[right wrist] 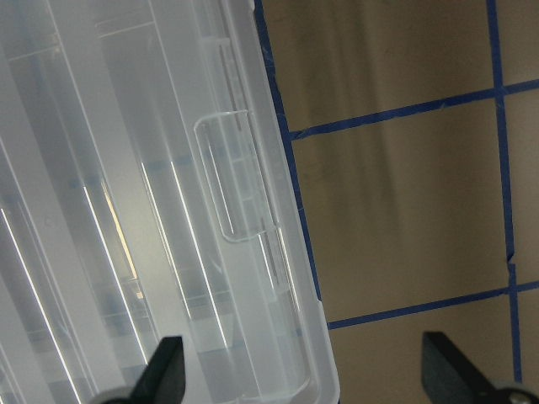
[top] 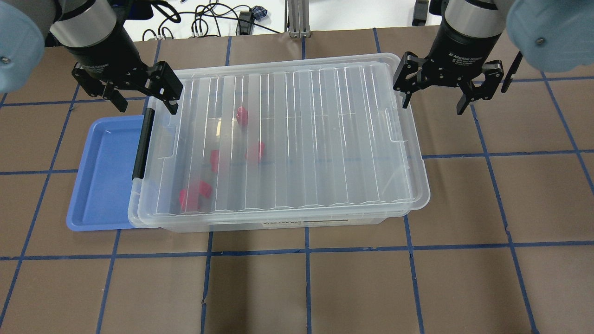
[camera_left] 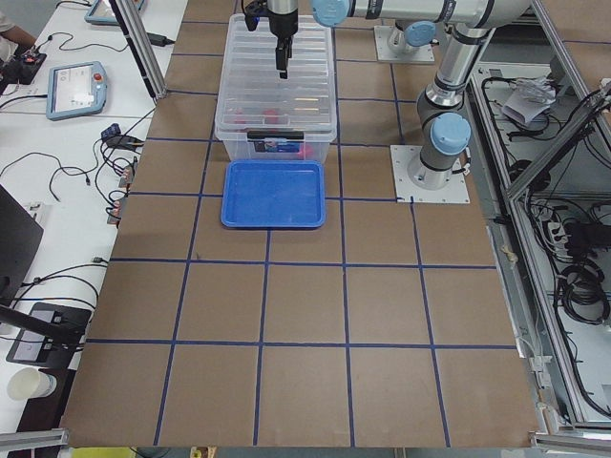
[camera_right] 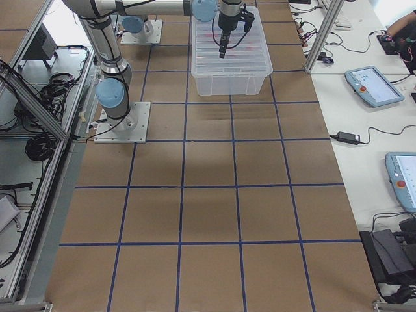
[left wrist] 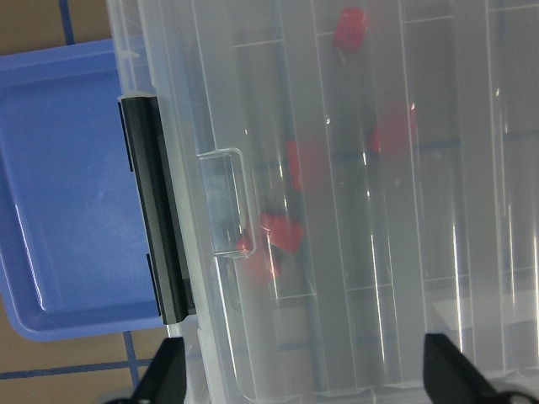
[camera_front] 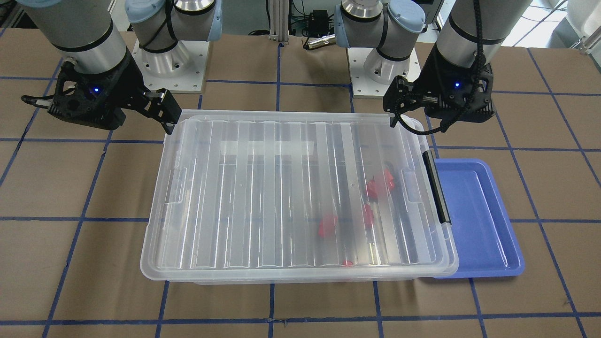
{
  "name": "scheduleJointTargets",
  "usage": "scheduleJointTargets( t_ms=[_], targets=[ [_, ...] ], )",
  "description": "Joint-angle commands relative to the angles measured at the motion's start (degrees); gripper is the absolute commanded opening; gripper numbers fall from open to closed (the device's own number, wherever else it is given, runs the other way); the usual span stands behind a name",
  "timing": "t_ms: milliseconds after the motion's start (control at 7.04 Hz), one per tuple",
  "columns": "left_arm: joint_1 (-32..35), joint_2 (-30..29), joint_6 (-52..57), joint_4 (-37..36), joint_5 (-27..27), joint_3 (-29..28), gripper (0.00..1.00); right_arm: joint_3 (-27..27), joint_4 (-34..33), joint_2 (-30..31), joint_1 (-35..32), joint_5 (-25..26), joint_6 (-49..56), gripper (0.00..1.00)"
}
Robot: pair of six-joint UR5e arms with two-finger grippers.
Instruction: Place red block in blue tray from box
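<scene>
The clear box (top: 297, 139) stands with its ribbed lid on and its black latch bar (top: 142, 144) toward the blue tray (top: 102, 176). Several red blocks (top: 195, 195) lie inside under the lid, near the latch end; they also show in the left wrist view (left wrist: 282, 236). The blue tray is empty and tucked partly under the box's rim. My left gripper (top: 146, 99) is open and empty above the box's latch-end far corner. My right gripper (top: 434, 103) is open and empty above the opposite short end (right wrist: 278, 252).
The box and tray (camera_front: 474, 220) sit on a brown table with blue tape gridlines (top: 306, 250). The arm bases (camera_front: 164, 61) stand behind the box. Cables and tablets (camera_left: 76, 91) lie on side benches beyond the table edge.
</scene>
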State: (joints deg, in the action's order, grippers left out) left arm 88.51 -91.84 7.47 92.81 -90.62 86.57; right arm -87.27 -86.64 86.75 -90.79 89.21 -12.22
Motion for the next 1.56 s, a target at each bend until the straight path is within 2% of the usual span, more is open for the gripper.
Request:
scheduleJointTargets(
  t_ms=[0, 1279, 1421],
  targets=[
    [0.0, 0.0, 0.0, 0.0, 0.0, 0.01, 1.0, 0.0, 0.07, 0.0, 0.0, 0.0, 0.0, 1.0],
    [0.0, 0.09, 0.0, 0.0, -0.09, 0.0, 1.0, 0.0, -0.02, 0.0, 0.18, 0.09, 0.09, 1.0],
    [0.0, 0.09, 0.0, -0.09, -0.09, -0.26, 1.0, 0.0, -0.11, -0.09, 0.53, 2.35, 0.61, 1.0]
  ],
)
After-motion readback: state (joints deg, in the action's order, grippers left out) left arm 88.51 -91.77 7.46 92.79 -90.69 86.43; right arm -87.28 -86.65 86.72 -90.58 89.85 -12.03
